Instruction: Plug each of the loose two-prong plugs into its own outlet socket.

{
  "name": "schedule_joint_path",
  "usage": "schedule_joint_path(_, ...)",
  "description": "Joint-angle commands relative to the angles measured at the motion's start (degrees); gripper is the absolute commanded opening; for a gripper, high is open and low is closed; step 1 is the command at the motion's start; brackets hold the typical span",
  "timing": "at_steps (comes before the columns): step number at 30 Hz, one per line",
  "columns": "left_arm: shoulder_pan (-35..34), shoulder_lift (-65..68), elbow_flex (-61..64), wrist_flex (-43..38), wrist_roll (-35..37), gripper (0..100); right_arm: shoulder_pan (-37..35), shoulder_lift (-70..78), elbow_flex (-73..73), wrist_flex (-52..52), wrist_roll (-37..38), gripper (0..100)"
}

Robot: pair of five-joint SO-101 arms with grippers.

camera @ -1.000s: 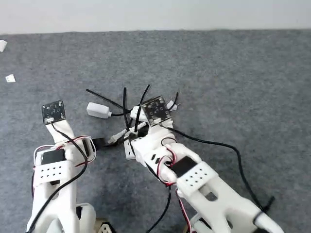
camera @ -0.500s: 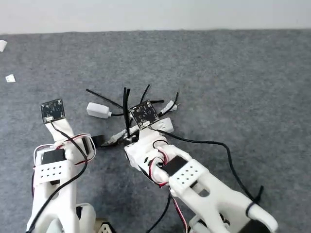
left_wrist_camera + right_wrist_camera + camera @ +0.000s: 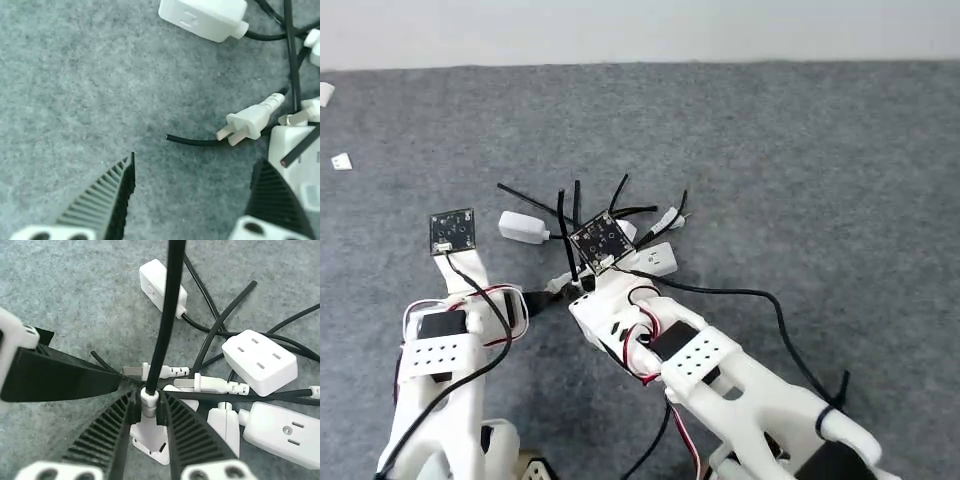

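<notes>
Right jaws clenched on the held plug, pinching its neck so the cord runs straight up between them. My read: that grip keeps the body upright and prongs down for a push into the socket directly below. Prongs are hidden by the jaws, so can't tell if they're seated or only touching.

Left jaws released, spread wide, low over bare worktop. Loose plug lies flat near one jaw tip, prongs pointing into the gap. Probably staged to take it next, or to brace a block.

Everything for the task is bunched between the two arms, mid-worktop. Just beside the held plug there's another plug lying flat. Beyond it are the big block and the small block, slots facing up.

Materials:
- **Plugs and blocks:** glossy white moulded plastic. Blocks are boxy with rounded edges. Plugs have ribbed strain reliefs and flat metal prongs.
- **Cords:** black, short, with cut ends. They look stiff, so they could lever the light blocks around.
- **Jaws:** black, with ribbed inner faces.
- **Worktop:** grey fuzzy felt. Decent friction, but a light block may still slide or tip under an off-axis push.
</notes>
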Motion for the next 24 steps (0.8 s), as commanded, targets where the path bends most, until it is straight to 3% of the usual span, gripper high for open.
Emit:
schedule_joint_path(1,0.44,0.18,-0.57,0.00,-0.44,34,-0.22,-0.13,-2.90,-1.01,0.97,0.8)
schedule_joint_path(5,1.23,1.76,-1.98,0.09,-0.44,34,-0.40,-3.21,-3.96,5.67,1.05,0.8)
schedule_joint_path(12,3.96,21.19,-15.60,5.01,-2.55,34,-2.42,-19.03,-2.20,17.54,3.34,0.8)
schedule_joint_path(15,6.24,27.25,-21.76,9.49,-6.24,25,-5.14,-22.55,0.00,18.15,3.43,0.8)
schedule_joint_path(18,7.38,28.57,-22.46,9.05,-7.38,14,-5.76,-22.46,0.26,18.15,3.43,0.8)
schedule_joint_path(24,6.95,26.81,-19.82,8.00,-15.91,7,-5.67,-22.11,0.26,18.33,5.27,0.8)
